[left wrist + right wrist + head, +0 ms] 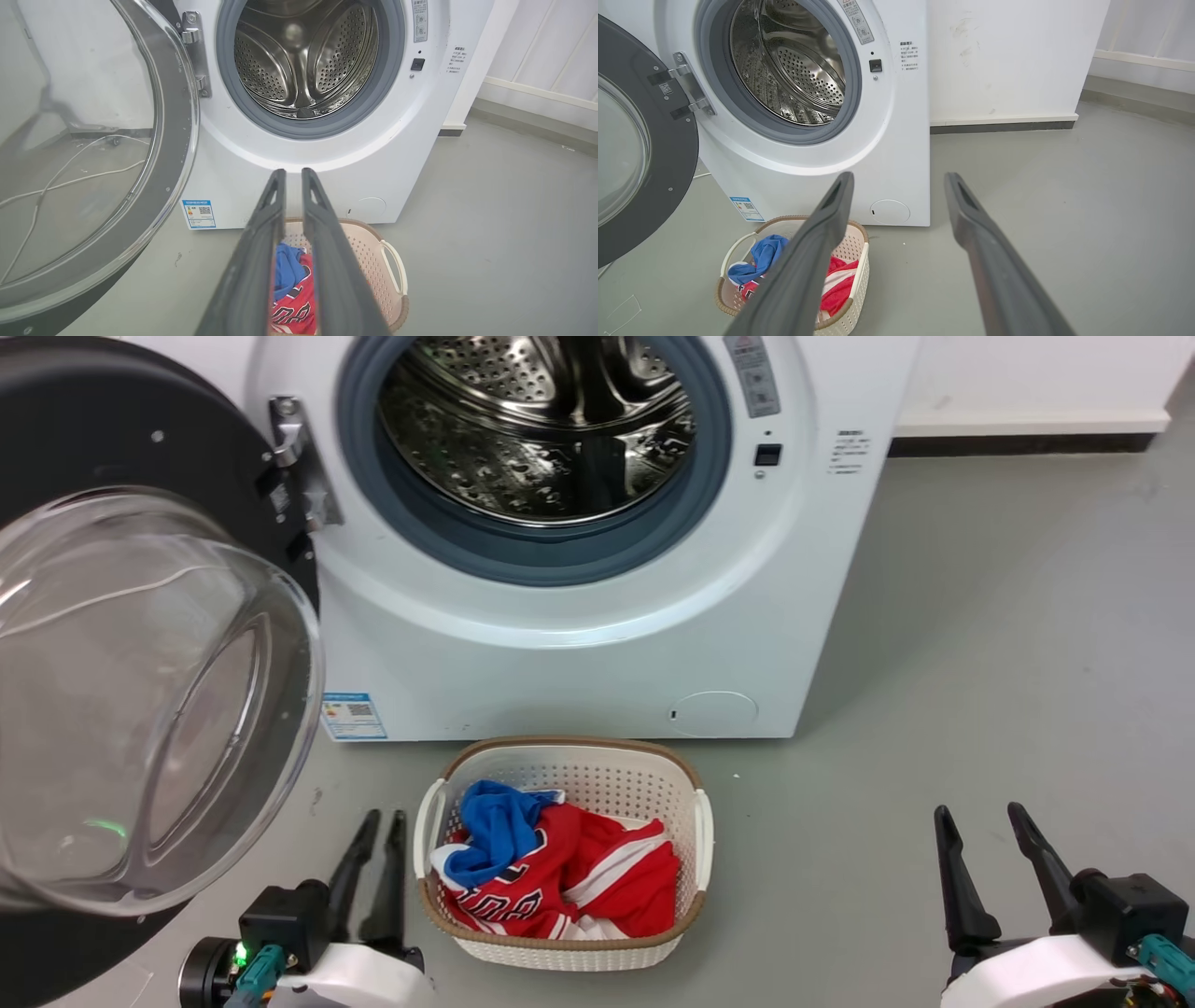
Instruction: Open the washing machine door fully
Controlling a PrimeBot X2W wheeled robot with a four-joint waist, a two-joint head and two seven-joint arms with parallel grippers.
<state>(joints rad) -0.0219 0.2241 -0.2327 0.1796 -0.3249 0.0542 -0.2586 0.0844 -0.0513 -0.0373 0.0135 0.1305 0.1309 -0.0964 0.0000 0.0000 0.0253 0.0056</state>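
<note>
The white washing machine (579, 653) faces me with its steel drum (541, 420) exposed. Its round door (140, 709), a black rim around a clear bulging bowl, is swung out on the left hinge (299, 467) and stands wide open toward me. The same door (93, 154) takes up the left of the left wrist view and its dark rim (668, 154) sits at the left edge of the right wrist view. My left gripper (383, 819) is low, between the door and the basket, fingers nearly together and holding nothing. My right gripper (978, 814) is open at the lower right, far from the machine.
A white laundry basket (695, 821) with red and blue clothes stands on the grey floor right before the machine, between my grippers. White cables (70, 172) lie on the floor behind the door glass. Open floor stretches to the right, up to a white wall.
</note>
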